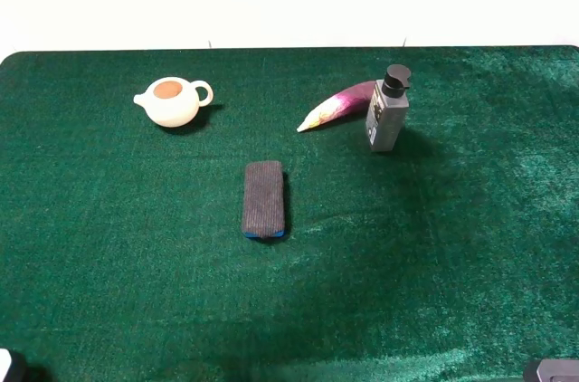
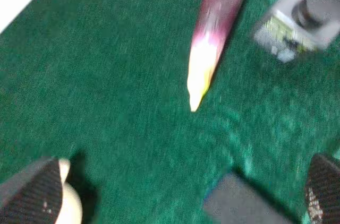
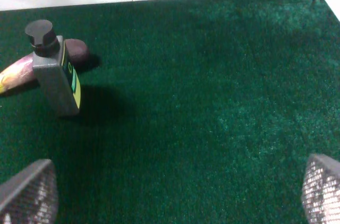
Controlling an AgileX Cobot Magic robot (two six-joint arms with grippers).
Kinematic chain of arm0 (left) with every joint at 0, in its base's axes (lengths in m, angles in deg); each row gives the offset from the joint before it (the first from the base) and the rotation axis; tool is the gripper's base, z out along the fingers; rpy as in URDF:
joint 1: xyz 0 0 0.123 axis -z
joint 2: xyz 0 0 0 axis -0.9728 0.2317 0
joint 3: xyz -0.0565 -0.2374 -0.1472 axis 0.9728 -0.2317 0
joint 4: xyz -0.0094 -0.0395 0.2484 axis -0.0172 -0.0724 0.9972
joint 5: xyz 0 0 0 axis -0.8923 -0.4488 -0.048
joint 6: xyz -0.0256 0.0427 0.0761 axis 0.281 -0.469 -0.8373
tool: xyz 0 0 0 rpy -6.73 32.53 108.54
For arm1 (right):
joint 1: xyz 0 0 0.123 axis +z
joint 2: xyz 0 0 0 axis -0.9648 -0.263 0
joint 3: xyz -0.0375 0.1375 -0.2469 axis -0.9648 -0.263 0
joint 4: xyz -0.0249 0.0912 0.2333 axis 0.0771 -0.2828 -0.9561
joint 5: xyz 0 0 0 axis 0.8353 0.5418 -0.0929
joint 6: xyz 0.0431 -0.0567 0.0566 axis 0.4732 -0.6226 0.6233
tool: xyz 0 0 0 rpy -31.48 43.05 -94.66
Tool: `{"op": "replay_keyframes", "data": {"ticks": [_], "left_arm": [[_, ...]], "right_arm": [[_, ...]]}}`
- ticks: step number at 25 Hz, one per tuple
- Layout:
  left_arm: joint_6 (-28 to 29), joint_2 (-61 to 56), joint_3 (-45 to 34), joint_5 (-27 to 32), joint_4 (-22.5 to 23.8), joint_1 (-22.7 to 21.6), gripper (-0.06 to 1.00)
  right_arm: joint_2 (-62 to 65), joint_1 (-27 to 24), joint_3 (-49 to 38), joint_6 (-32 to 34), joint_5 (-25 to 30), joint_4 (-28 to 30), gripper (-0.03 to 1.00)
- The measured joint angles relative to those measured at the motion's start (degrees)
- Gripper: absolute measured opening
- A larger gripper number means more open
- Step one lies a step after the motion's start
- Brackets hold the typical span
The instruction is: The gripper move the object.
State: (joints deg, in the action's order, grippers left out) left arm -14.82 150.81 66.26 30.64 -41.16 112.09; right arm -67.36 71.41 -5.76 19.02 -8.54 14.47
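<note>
The cream teapot has no lid on, with a brownish inside showing. The grey bottle with a black cap stands upright, its yellow-green label too blurry to read. The eggplant lies flat on the green cloth, well ahead of the left gripper, cream tip aimed back toward it, purple end beside the bottle. Both the left gripper and the right gripper have their fingers spread wide, holding nothing. The dark ribbed block sits just ahead of the left one.

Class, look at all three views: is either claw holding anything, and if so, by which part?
Nothing is held. Both claws are open with nothing gripped between their fingers. The eggplant lies free on the table, beside the grey bottle.
</note>
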Motion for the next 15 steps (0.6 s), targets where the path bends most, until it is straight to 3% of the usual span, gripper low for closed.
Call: {"op": "replay_keyframes", "data": {"ticks": [15], "left_arm": [[-3.4,-32.8,-28.5,0.0,-0.3,0.0,0.94]], "right_arm": [[0.0,0.0,0.0,0.0,0.0,0.0,0.69]]}}
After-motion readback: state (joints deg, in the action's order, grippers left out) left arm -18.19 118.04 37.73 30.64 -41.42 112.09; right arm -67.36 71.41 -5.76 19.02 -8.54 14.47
